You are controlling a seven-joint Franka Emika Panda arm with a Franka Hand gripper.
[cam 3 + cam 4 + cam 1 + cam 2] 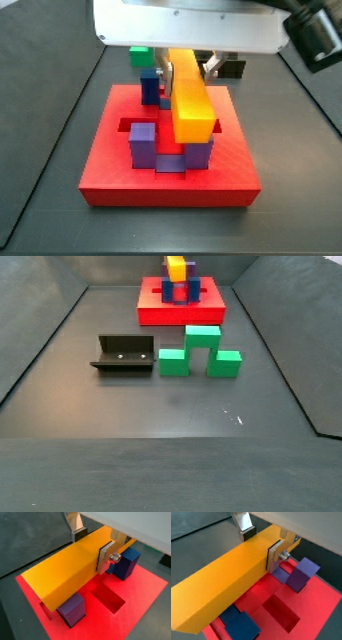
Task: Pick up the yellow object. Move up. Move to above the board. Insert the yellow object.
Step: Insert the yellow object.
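My gripper [91, 546] is shut on the yellow object [63, 569], a long yellow-orange bar, with one finger [105, 558] on each long side. It also shows in a wrist view [261, 544] gripping the bar [228, 582] near its middle. The bar hangs level just over the board [143, 587], a red slab with a recessed slot [109, 596] and blue-purple posts [72, 608]. In a side view the bar [190, 95] lies above the board [167, 180] among the posts [143, 142]. In a side view the bar [175, 270] and board [181, 314] are at the far end.
A green stepped block [201, 354] and the dark fixture [123, 354] stand on the grey floor in front of the board. In a side view the green block [139, 55] shows behind the board. Dark walls enclose the floor.
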